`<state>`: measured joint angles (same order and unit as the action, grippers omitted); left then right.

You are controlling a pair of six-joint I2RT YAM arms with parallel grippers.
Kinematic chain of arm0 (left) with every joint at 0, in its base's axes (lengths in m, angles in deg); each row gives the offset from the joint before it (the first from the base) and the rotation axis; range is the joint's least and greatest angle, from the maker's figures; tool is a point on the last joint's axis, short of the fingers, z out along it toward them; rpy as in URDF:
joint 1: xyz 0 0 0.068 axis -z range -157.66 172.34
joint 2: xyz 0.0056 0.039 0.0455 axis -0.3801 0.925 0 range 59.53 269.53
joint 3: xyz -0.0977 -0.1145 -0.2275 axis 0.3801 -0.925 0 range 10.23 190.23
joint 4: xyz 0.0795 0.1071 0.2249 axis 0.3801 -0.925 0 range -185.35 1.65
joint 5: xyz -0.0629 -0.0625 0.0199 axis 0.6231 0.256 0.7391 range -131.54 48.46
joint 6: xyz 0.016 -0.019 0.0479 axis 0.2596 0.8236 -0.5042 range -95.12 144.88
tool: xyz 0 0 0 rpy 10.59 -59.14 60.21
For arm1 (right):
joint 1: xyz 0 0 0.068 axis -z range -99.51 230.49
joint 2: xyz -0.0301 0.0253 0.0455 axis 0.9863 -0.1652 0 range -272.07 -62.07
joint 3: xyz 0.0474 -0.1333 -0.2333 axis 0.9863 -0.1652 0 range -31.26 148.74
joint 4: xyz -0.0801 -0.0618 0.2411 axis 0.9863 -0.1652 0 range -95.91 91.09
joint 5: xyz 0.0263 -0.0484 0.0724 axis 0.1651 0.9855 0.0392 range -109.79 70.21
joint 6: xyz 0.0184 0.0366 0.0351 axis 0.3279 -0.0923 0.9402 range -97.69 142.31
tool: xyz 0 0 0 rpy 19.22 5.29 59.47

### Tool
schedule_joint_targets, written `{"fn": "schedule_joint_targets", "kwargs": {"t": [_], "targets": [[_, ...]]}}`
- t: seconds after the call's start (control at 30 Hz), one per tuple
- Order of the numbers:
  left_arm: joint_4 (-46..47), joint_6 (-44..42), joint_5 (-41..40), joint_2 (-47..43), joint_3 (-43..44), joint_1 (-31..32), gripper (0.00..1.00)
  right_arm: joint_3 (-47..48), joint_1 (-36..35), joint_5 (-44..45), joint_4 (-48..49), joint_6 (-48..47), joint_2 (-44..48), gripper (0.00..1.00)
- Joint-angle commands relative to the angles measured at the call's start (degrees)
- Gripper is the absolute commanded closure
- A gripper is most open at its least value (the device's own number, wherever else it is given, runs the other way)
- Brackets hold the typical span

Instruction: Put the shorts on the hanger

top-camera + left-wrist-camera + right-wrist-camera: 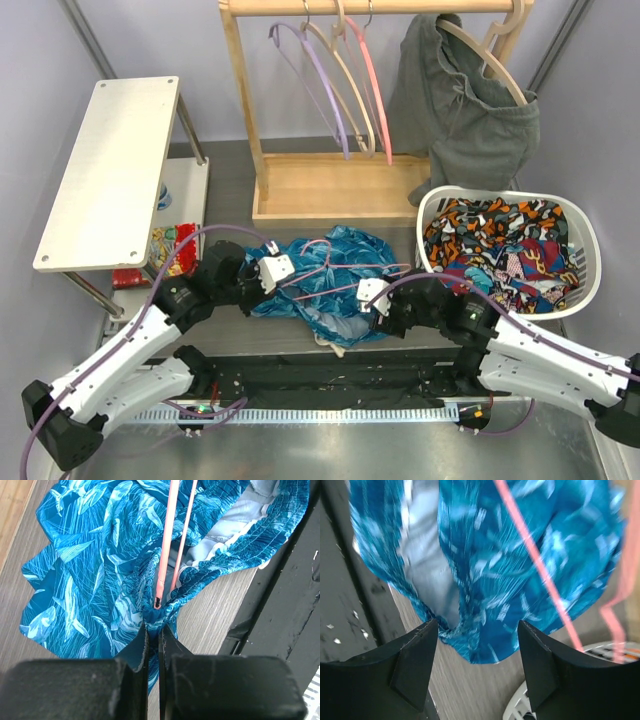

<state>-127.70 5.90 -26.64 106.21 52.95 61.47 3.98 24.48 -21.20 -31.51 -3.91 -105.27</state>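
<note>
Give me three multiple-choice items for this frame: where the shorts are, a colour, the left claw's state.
1. The shorts lie: A in the basket; B on the table in front of the rack; C on the side shelf.
2. The garment hanging on the rack is: A grey; B red; C yellow.
3. The left claw is: A open; B shut on nothing; C shut on the shorts.
Key: B, the top view shows them on the tabletop; A, its cloth is grey; C, the left wrist view shows blue fabric pinched in the closed claw.

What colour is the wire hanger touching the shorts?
Pink hanger; clearest in the left wrist view.
</note>
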Motion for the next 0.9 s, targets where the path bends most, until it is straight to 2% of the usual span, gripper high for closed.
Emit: {"fn": "schedule_joint_targets", "kwargs": {"t": [0.0, 0.23, 0.4, 0.47, 0.5, 0.57, 0.6, 0.63, 0.87], "targets": [[0.5, 1.6, -0.2, 0.3, 3.2, -0.5, 1.0, -2.5, 0.0, 3.8, 8.7, -0.2, -2.1, 0.3], [-0.6, 2.9, 0.3, 0.3, 4.1, -1.3, 1.0, -6.8, 0.2, 5.0, 15.3, -3.3, -5.6, 0.33], [-2.3, 2.5, 0.7, 0.0, 4.5, -2.0, 1.0, -8.4, 0.2, 3.9, 15.2, -4.5, -6.7, 0.37], [-4.3, 0.8, 2.3, 0.3, 5.3, -2.2, 1.0, -10.4, 0.9, 3.4, 15.0, -7.8, -7.1, 0.39], [-5.0, 0.6, 2.9, 0.4, 5.6, -2.6, 1.0, -11.0, 1.3, 3.3, 15.1, -9.0, -7.5, 0.54], [-6.8, 0.5, 4.3, 0.6, 6.8, -3.0, 1.0, -11.9, 4.0, 2.3, 14.8, -10.8, -7.9, 0.77], [-7.3, 0.4, 4.5, 0.6, 7.4, -3.8, 1.0, -11.6, 5.4, 2.1, 14.1, -10.9, -8.0, 0.93], [-8.2, 0.0, 4.7, 0.3, 7.6, -4.1, 1.0, -10.4, 6.9, 2.2, 12.6, -11.0, -7.8, 0.99], [-13.3, -6.4, 4.7, -6.8, 8.4, -8.6, 1.0, -7.8, 23.5, -4.5, 4.9, -15.5, 1.2, 0.99]]}}
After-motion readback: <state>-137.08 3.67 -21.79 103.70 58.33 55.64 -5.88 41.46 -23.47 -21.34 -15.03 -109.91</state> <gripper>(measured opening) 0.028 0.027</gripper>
